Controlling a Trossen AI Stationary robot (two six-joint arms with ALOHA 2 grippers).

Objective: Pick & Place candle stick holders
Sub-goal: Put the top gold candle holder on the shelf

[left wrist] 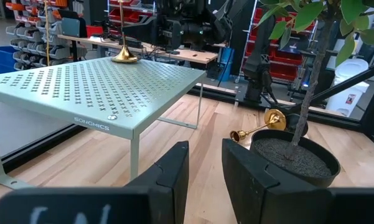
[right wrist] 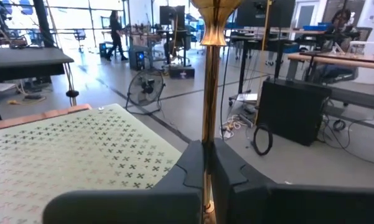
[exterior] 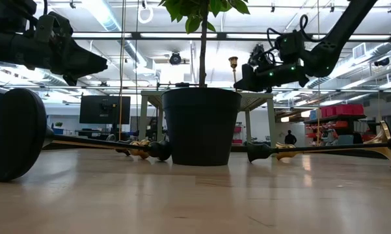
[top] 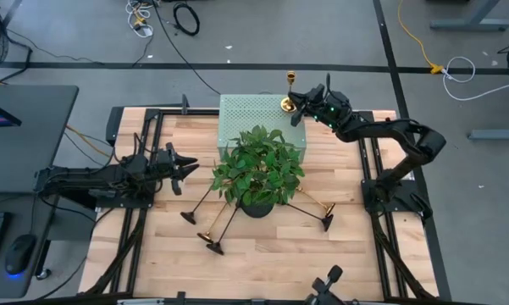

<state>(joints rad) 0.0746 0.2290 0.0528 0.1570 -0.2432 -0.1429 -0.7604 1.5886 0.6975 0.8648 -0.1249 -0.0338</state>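
Pale green perforated box [top: 252, 117] on the wood table: my right gripper [top: 300, 105] clamps the gold candlestick [right wrist: 208, 93] upright near its corner; careless release could topple it. Left gripper [top: 185, 163] waits, jaws parted, empty.

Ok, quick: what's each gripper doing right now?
Left gripper: open, holding nothing, beside the plant.
Right gripper: shut on the gold candlestick, upright on the green box.

The right gripper [right wrist: 206, 163] has its fingers [right wrist: 188, 171] pinched on the stem of an upright gold candlestick [right wrist: 209, 74] on the pale green perforated box [right wrist: 68, 155]; people stand far behind
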